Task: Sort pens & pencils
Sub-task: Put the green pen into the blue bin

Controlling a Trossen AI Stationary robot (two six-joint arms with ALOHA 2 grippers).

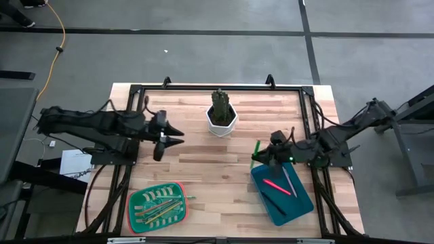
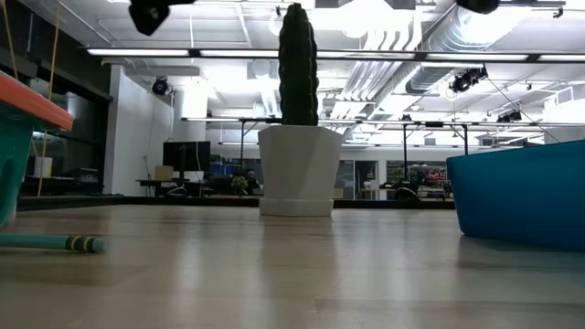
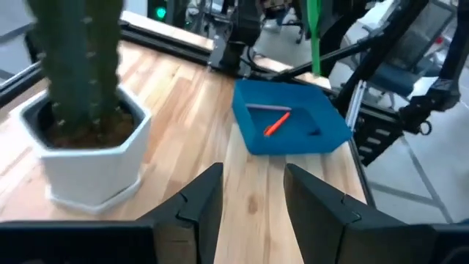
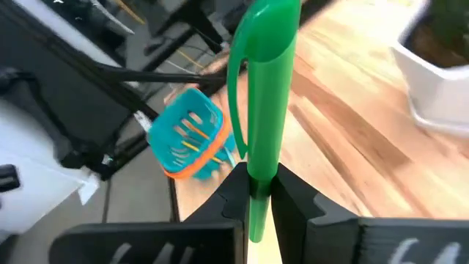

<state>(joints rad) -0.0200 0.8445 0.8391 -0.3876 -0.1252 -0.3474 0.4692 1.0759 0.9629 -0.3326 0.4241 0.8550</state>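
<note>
My right gripper (image 1: 260,160) is shut on a bright green pen (image 1: 256,150) above the far left corner of the blue tray (image 1: 298,203). In the tray lie a pink-red pen (image 1: 277,187) and a pale grey pen (image 1: 290,179). The green basket (image 1: 157,207) with an orange rim stands at the near left and holds several pencils (image 1: 159,209). My left gripper (image 1: 178,134) hovers open over the table's left middle, pointing toward the right edge, with nothing between its fingers (image 3: 322,202). My right gripper pinches the green pen's barrel near its lower end (image 4: 258,170) between its two fingers, which lie across the pen. A short stub shows behind the fingers. The long part with the clip (image 4: 236,81) sticks out past the fingertips. The pen is lifted clear of table and tray.
A white hexagonal pot with a cactus (image 1: 222,115) stands at the table's far middle, between the two arms. One green pencil (image 2: 55,242) pokes out of the basket's right side. Bare wood stretches between basket and tray.
</note>
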